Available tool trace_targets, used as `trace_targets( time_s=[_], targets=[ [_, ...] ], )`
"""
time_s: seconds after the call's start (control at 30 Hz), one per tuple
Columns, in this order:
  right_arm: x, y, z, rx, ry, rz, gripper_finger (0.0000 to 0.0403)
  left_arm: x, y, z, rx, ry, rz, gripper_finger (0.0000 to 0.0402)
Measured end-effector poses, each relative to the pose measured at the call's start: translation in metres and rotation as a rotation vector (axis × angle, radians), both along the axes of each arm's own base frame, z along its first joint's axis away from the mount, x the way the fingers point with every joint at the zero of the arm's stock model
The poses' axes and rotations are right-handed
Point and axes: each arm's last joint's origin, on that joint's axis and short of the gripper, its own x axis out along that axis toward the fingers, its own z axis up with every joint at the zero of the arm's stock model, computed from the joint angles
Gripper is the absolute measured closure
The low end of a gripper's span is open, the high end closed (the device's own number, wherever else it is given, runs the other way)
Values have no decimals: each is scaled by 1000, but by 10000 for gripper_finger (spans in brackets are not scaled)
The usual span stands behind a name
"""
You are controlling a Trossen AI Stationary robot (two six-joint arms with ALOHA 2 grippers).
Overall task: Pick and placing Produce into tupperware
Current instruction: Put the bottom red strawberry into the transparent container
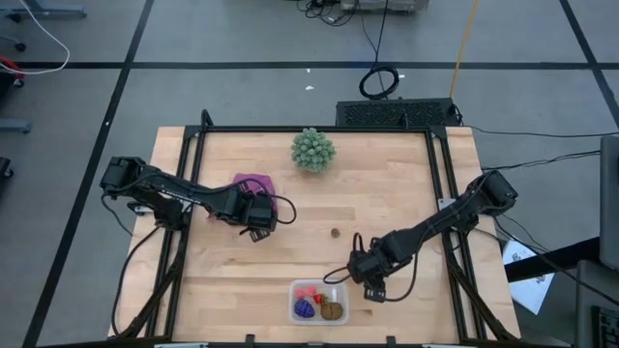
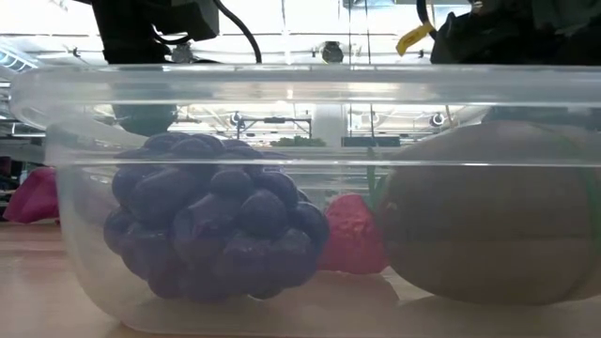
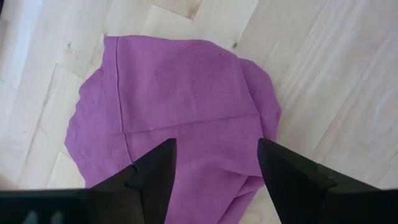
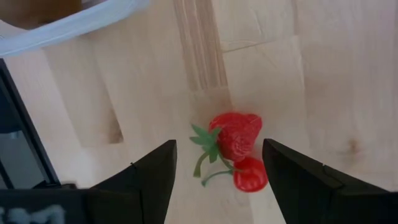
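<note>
Hovering right pincer, spread, over strawberry and cherry on worktop, probably just right of tub. Next: lower, pinch. Left pincer spread over cloth.

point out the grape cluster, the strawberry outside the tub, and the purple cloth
grape cluster (image 2: 211, 225): low view, middle of the cluster, inside the tub.
strawberry (image 4: 235, 135): right wrist view, red body, on the table.
purple cloth (image 3: 180, 99): left wrist view, flat middle of the fabric.
</note>
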Motion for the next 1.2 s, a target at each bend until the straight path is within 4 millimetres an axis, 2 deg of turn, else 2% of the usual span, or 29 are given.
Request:
trace_targets(
  time_s=[0.43,0.8,1.2],
  targets=[
    [5,-12,0,20,35,-84,136,0,0,0,0,0,0,172],
    [6,-20,-1,45,116,-320,133,0,0,0,1,0,0,172],
    [4,-15,-1,66,146,-413,133,0,-5,0,11,-3,-20,172]
  ],
)
